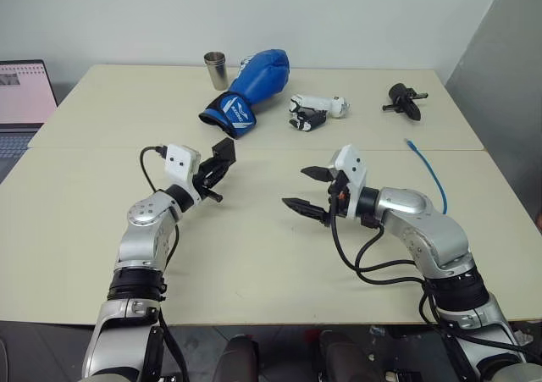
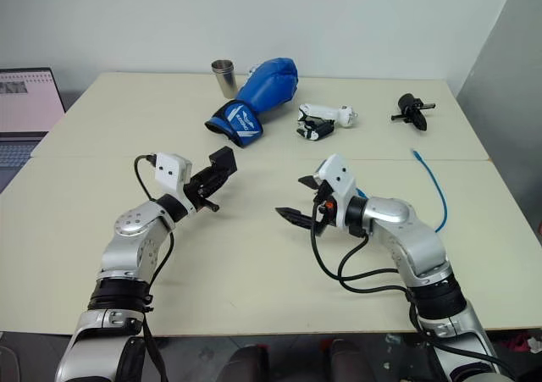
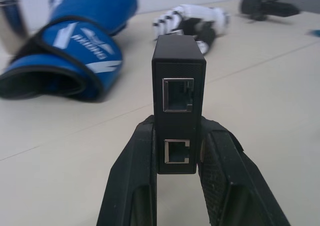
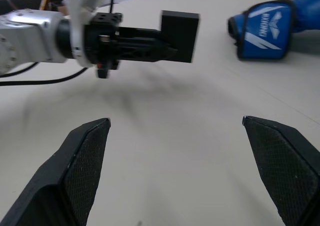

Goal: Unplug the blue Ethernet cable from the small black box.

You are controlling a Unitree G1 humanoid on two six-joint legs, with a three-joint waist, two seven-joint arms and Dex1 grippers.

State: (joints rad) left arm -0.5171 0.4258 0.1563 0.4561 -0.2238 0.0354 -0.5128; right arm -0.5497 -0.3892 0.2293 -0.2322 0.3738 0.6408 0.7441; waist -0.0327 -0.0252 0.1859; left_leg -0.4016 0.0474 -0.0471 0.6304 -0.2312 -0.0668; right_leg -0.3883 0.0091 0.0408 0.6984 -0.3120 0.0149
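Two left gripper (image 3: 178, 186) jaws clamp the small black box (image 3: 178, 100), blue Ethernet cable (image 1: 430, 172) well apart.

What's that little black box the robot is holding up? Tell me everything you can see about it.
The small black box is a matte black, plastic-looking rectangular block, held off the table between the two black fingers of the left gripper, which is shut on its sides. The face toward the wrist camera has two square sockets with metal rims, one above the other, and both are empty: no cable is plugged in. It hangs above the cream table, just in front of the blue boxing glove, touching only the fingers.
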